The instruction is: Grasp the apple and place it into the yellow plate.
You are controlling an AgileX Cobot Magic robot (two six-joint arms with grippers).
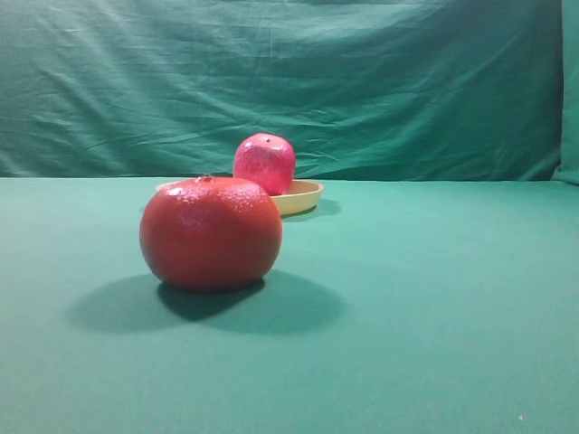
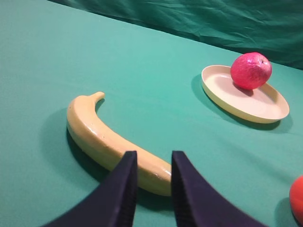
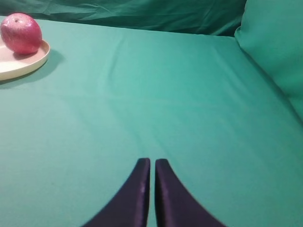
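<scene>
Nearest in the high view, at about 8 o'clock from centre, an orange-red dimpled fruit (image 1: pixel 211 233) sits on the green cloth (image 1: pixel 434 298). Behind it at 12 o'clock the apple (image 1: pixel 264 164) rests in the yellow plate (image 1: pixel 306 195). The left gripper (image 2: pixel 154 163) hangs just above a banana (image 2: pixel 102 137), its jaws a little apart and empty. The right gripper (image 3: pixel 152 164) is closed on nothing over bare cloth. No writing shows anywhere.
</scene>
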